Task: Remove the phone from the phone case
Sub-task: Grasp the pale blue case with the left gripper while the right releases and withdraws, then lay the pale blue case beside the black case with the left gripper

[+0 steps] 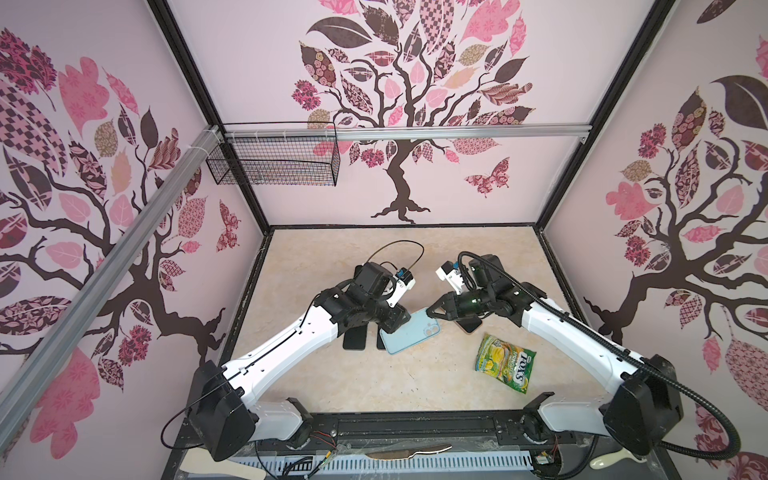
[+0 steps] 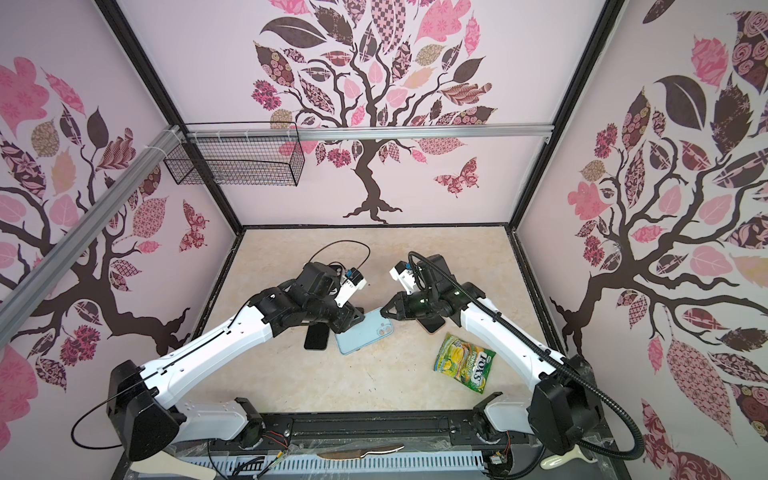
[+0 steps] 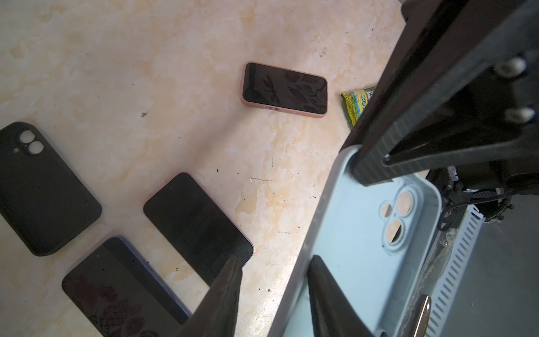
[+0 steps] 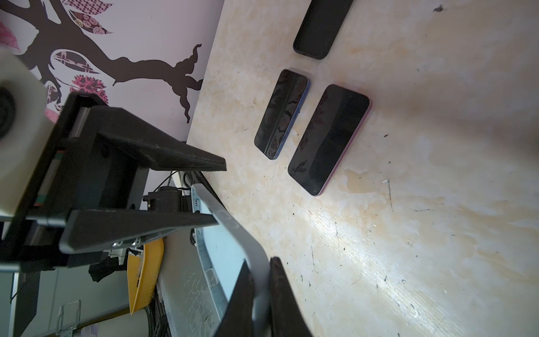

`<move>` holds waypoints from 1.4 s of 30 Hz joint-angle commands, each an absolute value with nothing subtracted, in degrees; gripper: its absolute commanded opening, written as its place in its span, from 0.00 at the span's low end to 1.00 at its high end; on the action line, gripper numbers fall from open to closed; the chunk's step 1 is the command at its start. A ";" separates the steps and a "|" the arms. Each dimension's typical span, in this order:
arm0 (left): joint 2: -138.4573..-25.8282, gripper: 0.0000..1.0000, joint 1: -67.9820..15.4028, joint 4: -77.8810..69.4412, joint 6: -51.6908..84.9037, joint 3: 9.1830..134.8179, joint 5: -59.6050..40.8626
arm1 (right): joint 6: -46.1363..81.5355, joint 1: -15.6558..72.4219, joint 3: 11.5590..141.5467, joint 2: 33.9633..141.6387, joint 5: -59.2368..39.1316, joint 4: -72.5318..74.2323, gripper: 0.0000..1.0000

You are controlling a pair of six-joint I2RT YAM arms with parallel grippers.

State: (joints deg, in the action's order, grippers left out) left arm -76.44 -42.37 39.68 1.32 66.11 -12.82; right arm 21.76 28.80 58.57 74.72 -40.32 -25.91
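Observation:
A light blue phone case (image 1: 409, 332) (image 3: 358, 233) hangs tilted over the table, hollow side toward the left wrist camera, with the table showing through its lens holes. My right gripper (image 4: 260, 261) (image 1: 432, 311) is shut on the case's rim (image 4: 259, 271). My left gripper (image 3: 275, 259) (image 1: 390, 328) straddles the same rim with jaws apart: one finger inside the case, the other outside over the table. Two bare dark phones (image 3: 198, 227) (image 3: 116, 291) lie face up side by side. A third phone sits in a pink case (image 3: 284, 89).
An empty black case (image 3: 43, 189) lies beside the bare phones. A green and yellow snack bag (image 1: 505, 363) lies front right. A wire basket (image 1: 274, 160) hangs on the back wall. A knife (image 1: 407, 451) rests on the front rail.

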 commanded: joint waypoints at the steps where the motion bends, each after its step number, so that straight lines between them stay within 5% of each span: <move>1: -76.62 0.32 -42.48 40.60 0.05 67.90 -12.71 | 20.95 28.91 61.18 74.90 -41.11 -27.09 0.00; 11: -77.52 0.02 -42.80 40.82 -0.35 68.17 -14.18 | 21.27 28.87 61.26 74.85 -41.34 -26.63 0.00; 16: -77.61 0.00 -42.81 40.63 0.28 68.48 -11.60 | 22.35 28.89 61.27 73.31 -37.62 -25.66 0.00; 18: -77.69 0.00 -42.81 40.18 1.33 68.73 -8.69 | 23.05 28.83 61.20 71.91 -34.40 -25.07 0.11; 22: -77.87 0.00 -42.81 38.55 4.84 69.04 -1.33 | 24.66 28.88 59.66 67.32 -23.52 -22.99 0.51; 28: -81.86 0.00 -42.56 37.16 11.14 70.83 8.60 | 28.07 28.82 51.76 57.98 -5.51 -15.40 0.86; 42: -96.41 0.00 -34.51 33.54 24.68 76.03 11.33 | 25.39 28.82 34.52 49.15 5.57 3.26 0.99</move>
